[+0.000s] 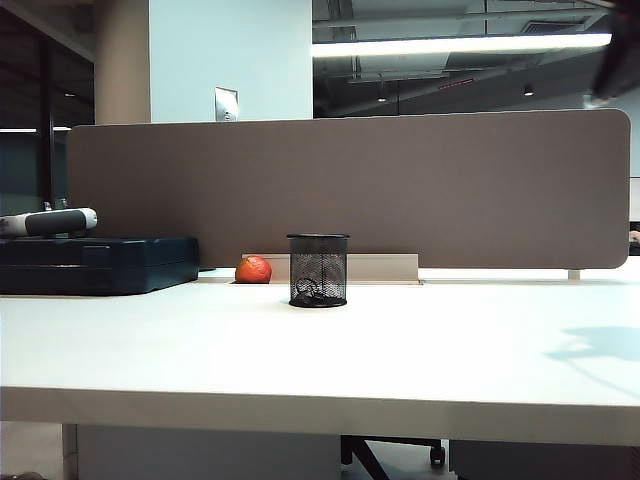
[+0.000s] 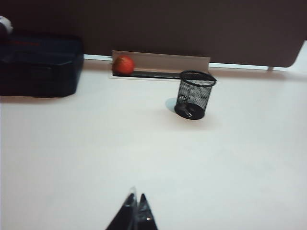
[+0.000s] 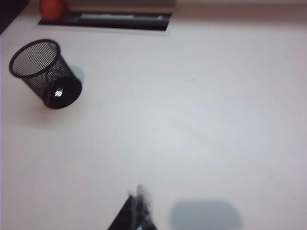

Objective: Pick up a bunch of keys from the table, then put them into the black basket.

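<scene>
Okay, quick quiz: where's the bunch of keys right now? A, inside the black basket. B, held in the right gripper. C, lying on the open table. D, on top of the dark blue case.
A: the bunch of keys shows through the mesh at the bottom of the black basket, while the right gripper is shut and empty above the bare table.

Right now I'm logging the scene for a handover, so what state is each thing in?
bunch of keys: lying inside the basket, on its bottom.
black basket: upright on the table, keys inside.
table: bare around the basket.
orange ball: resting by the divider, apart from the basket.
dark case: closed, flat on the table.
left end effector: shut, holds nothing.
right end effector: shut, holds nothing, above the table.
</scene>
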{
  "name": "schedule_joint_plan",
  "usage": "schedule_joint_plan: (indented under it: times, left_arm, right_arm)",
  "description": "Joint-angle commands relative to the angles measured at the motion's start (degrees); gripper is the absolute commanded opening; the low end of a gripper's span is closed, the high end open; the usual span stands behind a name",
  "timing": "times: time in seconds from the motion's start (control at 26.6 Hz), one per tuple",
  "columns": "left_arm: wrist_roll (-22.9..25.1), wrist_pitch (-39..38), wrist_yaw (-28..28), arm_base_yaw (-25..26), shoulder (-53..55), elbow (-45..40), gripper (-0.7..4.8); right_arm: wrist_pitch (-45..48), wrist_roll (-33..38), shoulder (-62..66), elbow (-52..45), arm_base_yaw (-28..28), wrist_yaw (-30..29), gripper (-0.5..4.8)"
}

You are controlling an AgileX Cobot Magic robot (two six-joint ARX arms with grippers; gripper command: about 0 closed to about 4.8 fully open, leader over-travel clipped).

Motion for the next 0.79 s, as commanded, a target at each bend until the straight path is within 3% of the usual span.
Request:
schedule_joint_plan:
  times: [0.04, 0.23, 0.6, 0.71, 0.79]
  left_arm:
    - [0.09, 0.5, -5.05, 0.04, 0.04, 0.09, -0.06]
    - [1.66, 2.45, -10.36, 0.04, 0.04, -1.66, -0.06]
    - [1.53, 13.55, -10.34, 0.02, 0.04, -11.06, -0.06]
    - [1.55, 16.7, -10.36, 0.02, 0.04, -13.6, -0.06]
    - [1.53, 20.0, -10.34, 0.02, 0.04, -15.74, -0.06]
  right_arm:
    - [4.37, 0.26, -5.99, -6.64, -1.16, 0.37, -0.09]
    - [9.4, 0.15, -16.28, -18.34, -1.46, 1.55, -0.09]
    - [17.62, 2.12, -25.38, -31.98, -1.44, 1.51, -0.09]
    - [22.88, 2.89, -27.26, -36.28, -1.44, 1.4, -0.09]
    - [32.17, 2.91, -28.94, -41.7, -1.42, -0.28, -0.09]
